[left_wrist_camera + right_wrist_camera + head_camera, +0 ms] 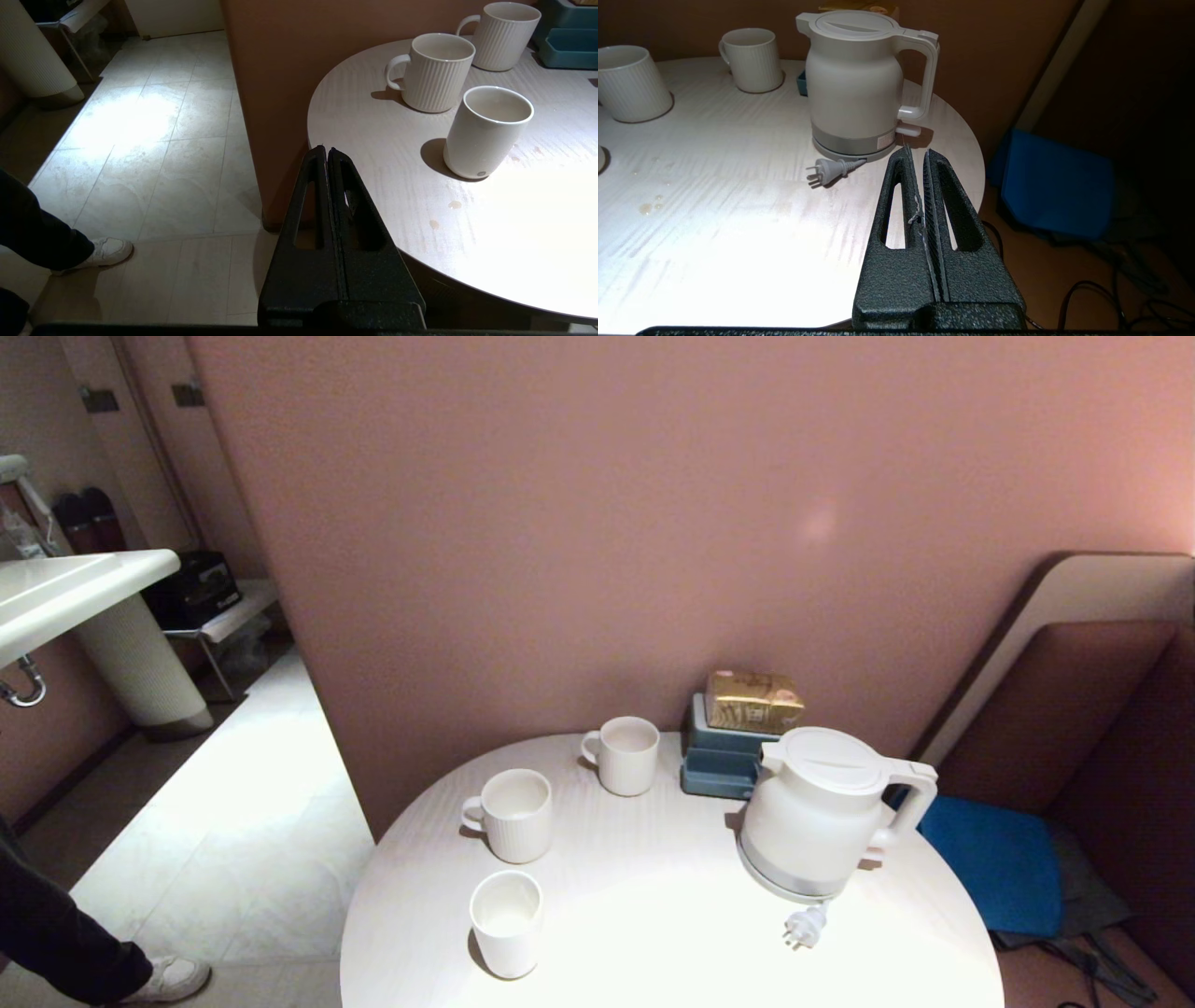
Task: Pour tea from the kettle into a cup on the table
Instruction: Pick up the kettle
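Kettle (pixel 812 812) looks heavy and smooth-walled, so you should grasp its loop handle (pixel 910 798) with the right gripper (pixel 919 156), now clenched empty like the left gripper (pixel 326 151).

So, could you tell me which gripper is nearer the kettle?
Right. The right gripper sits shut just short of the kettle, near its handle; the left gripper is shut off the table's cup side.

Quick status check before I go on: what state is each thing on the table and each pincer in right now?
kettle: upright on its base, lid shut, untouched
plug: loose on the table, not plugged in
plain cup: upright
two ribbed mugs: upright
left pincer: shut, holding nothing
right pincer: shut, holding nothing
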Robot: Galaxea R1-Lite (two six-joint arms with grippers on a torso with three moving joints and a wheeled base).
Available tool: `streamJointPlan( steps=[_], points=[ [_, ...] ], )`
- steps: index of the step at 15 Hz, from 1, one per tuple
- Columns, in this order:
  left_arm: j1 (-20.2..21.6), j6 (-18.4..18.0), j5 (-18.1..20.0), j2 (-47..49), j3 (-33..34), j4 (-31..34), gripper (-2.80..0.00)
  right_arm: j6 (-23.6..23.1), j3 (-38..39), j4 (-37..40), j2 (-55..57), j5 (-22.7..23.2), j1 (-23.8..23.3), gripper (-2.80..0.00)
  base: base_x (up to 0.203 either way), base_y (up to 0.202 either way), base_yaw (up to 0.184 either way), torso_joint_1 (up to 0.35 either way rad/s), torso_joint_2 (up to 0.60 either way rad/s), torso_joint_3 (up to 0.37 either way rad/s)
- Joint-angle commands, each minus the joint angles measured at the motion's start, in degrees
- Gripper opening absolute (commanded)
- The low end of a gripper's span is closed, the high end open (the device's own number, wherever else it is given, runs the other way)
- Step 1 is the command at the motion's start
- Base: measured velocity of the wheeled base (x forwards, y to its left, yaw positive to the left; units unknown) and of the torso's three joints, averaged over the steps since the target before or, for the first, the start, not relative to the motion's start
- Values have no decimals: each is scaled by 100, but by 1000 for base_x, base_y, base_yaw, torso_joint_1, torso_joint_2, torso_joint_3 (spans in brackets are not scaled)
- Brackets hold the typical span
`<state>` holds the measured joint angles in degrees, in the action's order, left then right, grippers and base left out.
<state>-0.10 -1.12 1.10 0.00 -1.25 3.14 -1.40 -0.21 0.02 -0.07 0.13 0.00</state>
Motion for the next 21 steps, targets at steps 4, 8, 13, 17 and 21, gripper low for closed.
streamJointPlan(
  steps=[4, 8, 13, 17, 21],
  points=[
    [1, -2, 5, 9, -7, 2, -280, 43, 3, -2, 7, -40, 0, -280, 0, 0, 0, 0, 0, 0],
    [1, -2, 5, 9, 2, 2, -280, -1, -6, 15, 7, -31, 0, -280, 0, 0, 0, 0, 0, 0],
    [1, -2, 5, 9, 2, 2, -280, 8, -14, 59, 7, -40, 0, -280, 0, 0, 0, 0, 0, 0],
    [1, -2, 4, 9, 2, 2, -280, -1, -67, 201, 7, -41, 0, -280, 0, 0, 0, 0, 0, 0],
    [1, -2, -4, 9, 2, 2, -280, -10, -94, 244, 7, -49, 0, -280, 0, 0, 0, 0, 0, 0]
  ],
)
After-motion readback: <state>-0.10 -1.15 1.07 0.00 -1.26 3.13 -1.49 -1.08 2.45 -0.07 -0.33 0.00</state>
